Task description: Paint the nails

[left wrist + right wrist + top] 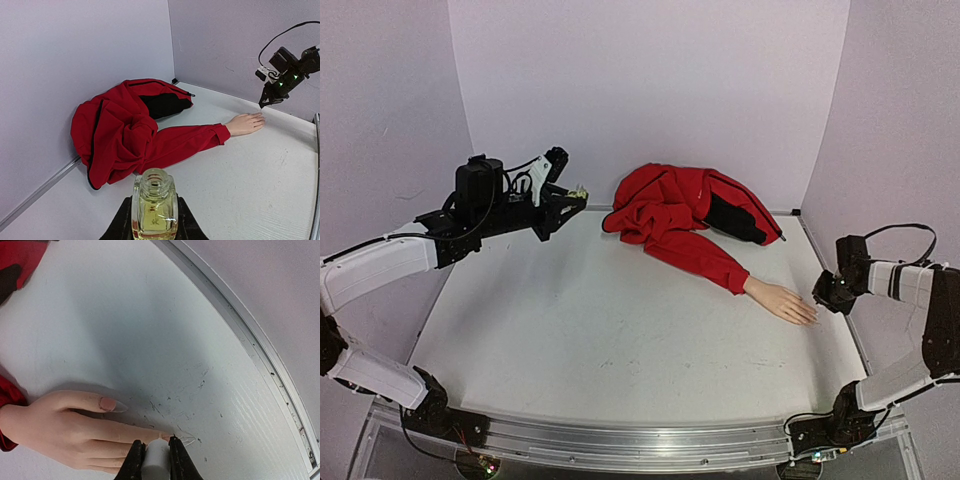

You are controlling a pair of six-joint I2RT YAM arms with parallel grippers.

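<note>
A pale mannequin hand (782, 300) sticks out of a red jacket sleeve (705, 258) and lies flat on the white table. In the right wrist view the hand (65, 425) shows its nails: a pinkish thumb nail (107, 404) and a fingertip nail (167, 436) right at my jaws. My right gripper (155, 441) is shut on a white brush handle (156, 462), its tip at that fingertip. My left gripper (154, 200) is raised at the far left (578, 192), shut on a small clear yellowish bottle (154, 210) with its neck uncapped.
The crumpled red jacket (685, 205) lies against the back wall. A metal rail (250, 345) borders the table just right of the hand, with the purple wall behind it. A black cable (900, 232) loops over the right arm.
</note>
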